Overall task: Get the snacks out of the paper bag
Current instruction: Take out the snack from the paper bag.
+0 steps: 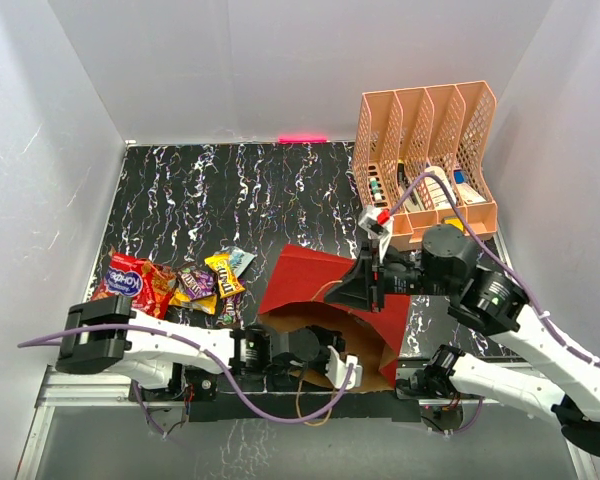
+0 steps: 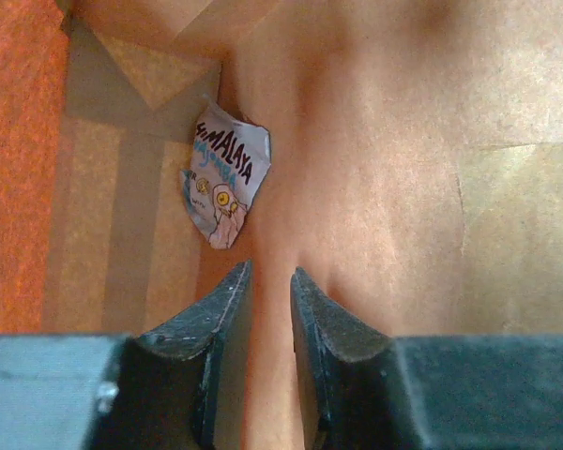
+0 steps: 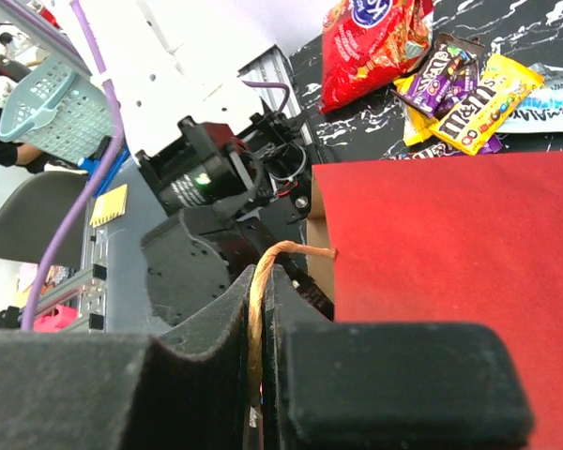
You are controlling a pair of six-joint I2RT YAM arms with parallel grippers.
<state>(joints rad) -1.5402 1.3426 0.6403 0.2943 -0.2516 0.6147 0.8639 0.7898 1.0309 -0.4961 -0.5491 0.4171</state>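
Black marbled table [image 1: 180,200], white walls on three sides. Lower centre we list the paper bag [image 1: 305,275], mouth toward the arm bases. The left gripper [image 2: 270,274] is inside, jaws narrowly parted and empty, with a white packet [image 2: 225,178] just ahead. The right gripper [image 3: 261,281] clamps the cord handle [image 3: 286,248]. Lower left, beside the bag: red crinkly bag [image 1: 130,280], small packets [image 1: 212,280]. Upper left, open tabletop; upper right, peach rack [image 1: 425,150] at the edge.
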